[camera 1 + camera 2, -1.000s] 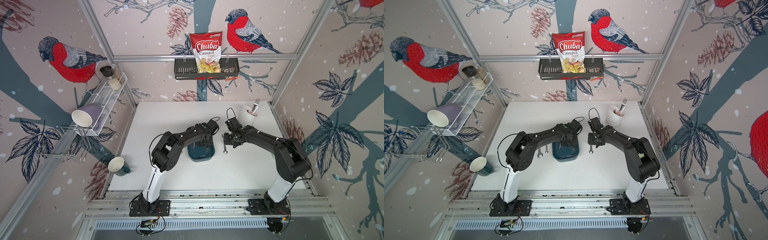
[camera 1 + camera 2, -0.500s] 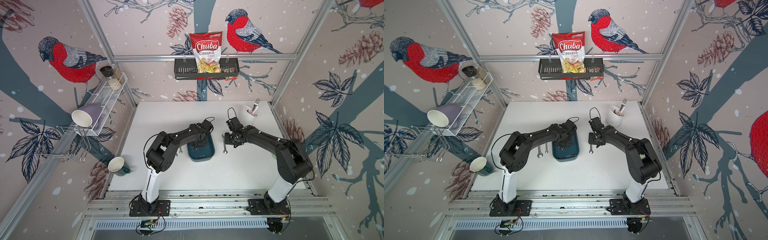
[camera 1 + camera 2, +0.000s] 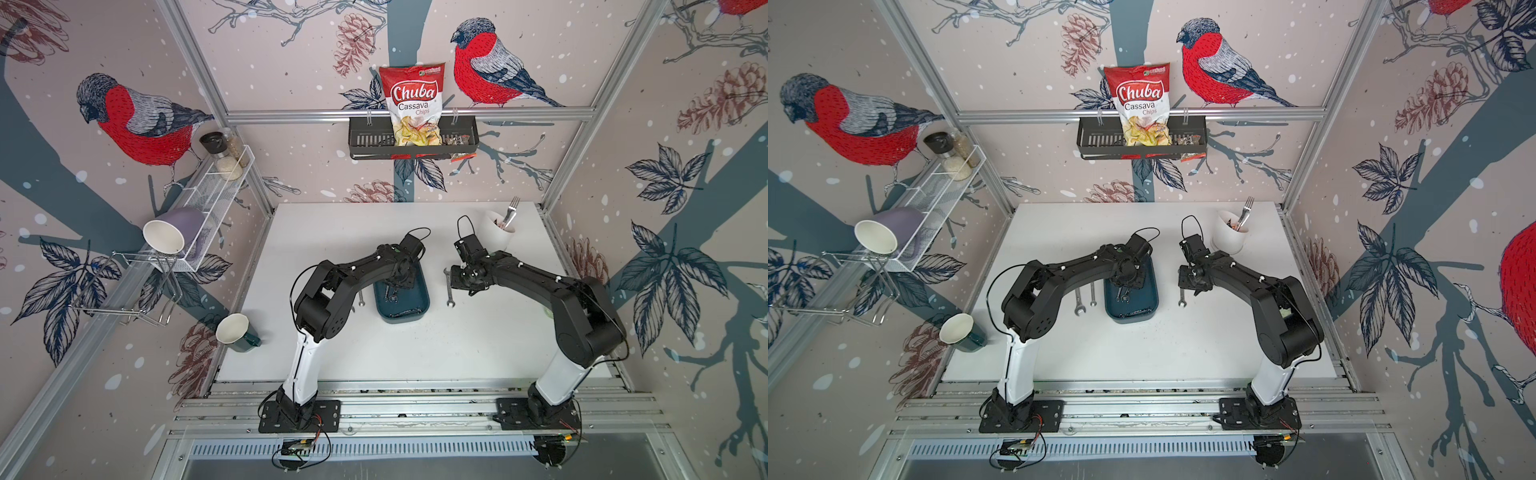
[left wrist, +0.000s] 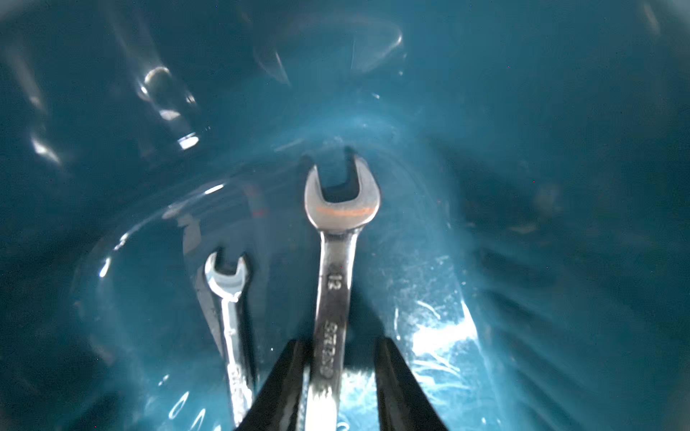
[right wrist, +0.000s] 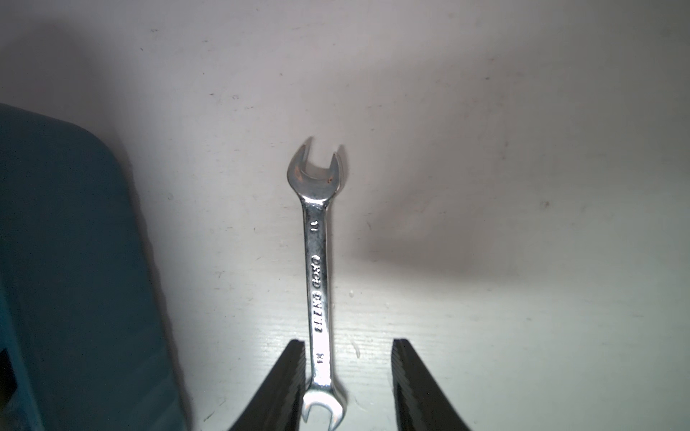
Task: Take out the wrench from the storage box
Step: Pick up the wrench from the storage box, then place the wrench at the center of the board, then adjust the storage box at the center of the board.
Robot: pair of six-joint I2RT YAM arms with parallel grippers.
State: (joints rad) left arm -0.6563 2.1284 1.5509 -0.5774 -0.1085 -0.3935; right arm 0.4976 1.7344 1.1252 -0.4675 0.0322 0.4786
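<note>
At the left of the white tabletop (image 3: 1142, 353) I see an outer steel open-ended wrench (image 3: 1079, 301) and, nearer the box, a second steel wrench (image 3: 1092, 294). Both lie outside the box, just beside it.

Next comes the shallow dark teal plastic storage box with rounded corners (image 3: 402, 318). The left gripper (image 3: 394, 287) reaches down into it. In the left wrist view, that gripper (image 4: 339, 341) has its black fingers (image 4: 283, 384) astride the handle of a large steel open-ended wrench stamped 12 (image 4: 338, 268), which is inside the box. One finger sits at the handle's edge and a strip of teal shows before the other, so the jaws are narrow but not pinching. A smaller steel wrench (image 4: 228, 298) lies alongside in the box, outside the fingers.

Further right, the right gripper (image 3: 457, 279) hangs low over the table near the box. In its wrist view, a slim double-ended steel wrench (image 5: 317, 268) lies flat on the tabletop between the fingers of that gripper (image 5: 345, 341). It lies close to one finger and clear of the other; the jaws are parted and hold nothing.

At the far right stands a white cup holding a fork (image 3: 498, 232).
</note>
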